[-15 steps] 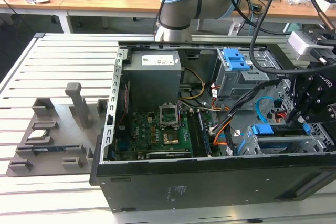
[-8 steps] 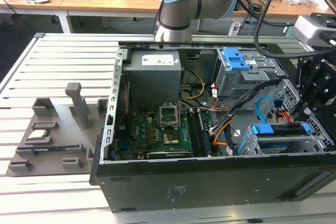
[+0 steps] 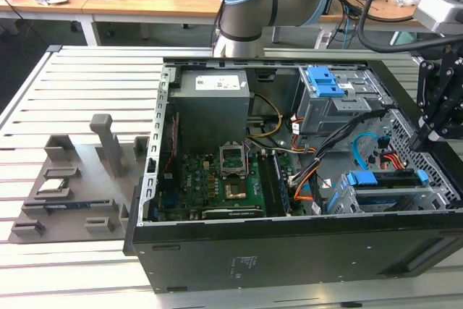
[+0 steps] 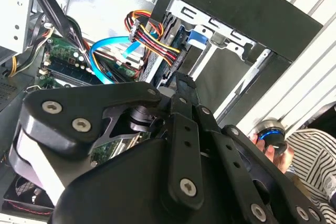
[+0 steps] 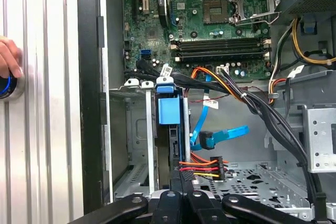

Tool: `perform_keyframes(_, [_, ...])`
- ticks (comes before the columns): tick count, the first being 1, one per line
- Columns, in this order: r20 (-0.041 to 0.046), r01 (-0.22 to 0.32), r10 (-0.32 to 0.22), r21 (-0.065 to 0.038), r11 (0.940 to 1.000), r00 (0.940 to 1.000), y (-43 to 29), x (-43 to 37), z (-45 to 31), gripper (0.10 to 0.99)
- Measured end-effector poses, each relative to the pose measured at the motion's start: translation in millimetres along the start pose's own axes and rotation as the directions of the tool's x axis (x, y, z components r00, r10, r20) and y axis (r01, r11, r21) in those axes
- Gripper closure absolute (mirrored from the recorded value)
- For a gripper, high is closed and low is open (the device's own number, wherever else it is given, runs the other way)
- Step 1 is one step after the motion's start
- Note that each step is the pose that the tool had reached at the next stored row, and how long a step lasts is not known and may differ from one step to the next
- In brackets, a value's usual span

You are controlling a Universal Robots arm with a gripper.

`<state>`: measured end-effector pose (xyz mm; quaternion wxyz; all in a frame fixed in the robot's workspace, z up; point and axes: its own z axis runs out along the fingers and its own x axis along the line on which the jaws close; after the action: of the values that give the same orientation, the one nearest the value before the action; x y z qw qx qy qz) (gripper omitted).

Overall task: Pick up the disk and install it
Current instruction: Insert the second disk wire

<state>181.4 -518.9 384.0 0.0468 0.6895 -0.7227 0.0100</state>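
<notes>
Edge-on, the disk (image 5: 169, 109) stands in a slot of the grey drive cage (image 5: 131, 129), straight ahead of the gripper (image 5: 181, 184). Its long axis runs away from the tool, and its blue bracket end lies farthest off, toward the motherboard (image 5: 210, 24). The gripper's jaws are drawn together with no gap showing, their tips at the disk's near end; contact cannot be told. To one side of the tool the cage's remaining slots stand open, bounded by the black case wall (image 5: 89, 103). On the other side, a power connector (image 5: 202, 166) with red, yellow and black wires sits just beside the tips. A blue data cable (image 5: 220, 135) and a black cable bundle (image 5: 262, 108) crowd farther off. Beyond the case wall, a person's hand (image 5: 8, 59) rests on a knob.
</notes>
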Motion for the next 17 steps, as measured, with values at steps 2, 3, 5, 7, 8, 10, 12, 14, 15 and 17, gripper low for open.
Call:
perform_keyframes(2, [0.0, 0.0, 0.0, 0.0, 1.0, 1.0, 0.0, 0.0, -0.2, 0.98])
perform_keyframes(3, [0.0, 0.0, 0.0, 0.0, 1.0, 1.0, 0.0, 0.0, -0.4, 0.98])
perform_keyframes(5, [0.0, 0.0, 0.0, 0.0, 1.0, 1.0, 0.0, 0.0, -0.5, 0.973])
perform_keyframes(7, [0.0, 0.0, 0.0, 0.0, 1.0, 1.0, 0.1, 0.1, -0.8, 0.792])
perform_keyframes(8, [0.0, 0.0, 0.0, 0.0, 1.0, 1.0, 0.0, 0.1, -0.9, 0.729])
perform_keyframes(10, [0.0, 0.0, 0.0, 0.0, 1.0, 1.0, 0.1, 0.1, -1.1, 0.667])
perform_keyframes(12, [0.0, 0.002, -0.002, 0.0, 1.0, 1.0, 3.9, -7.5, 0.3, 0.667])
perform_keyframes(14, [-0.0001, 0.004, -0.004, 0.0, 1.0, 1.0, 12.9, -14.9, 3.2, 0.667])
perform_keyframes(15, [-0.0004, 0.005, -0.005, 0.0, 1.0, 1.0, 18.3, -17.4, 4.8, 0.667])
perform_keyframes(17, [-0.0005, 0.008, -0.008, 0.001, 1.0, 1.0, 29.3, -17.7, 8.4, 0.667])
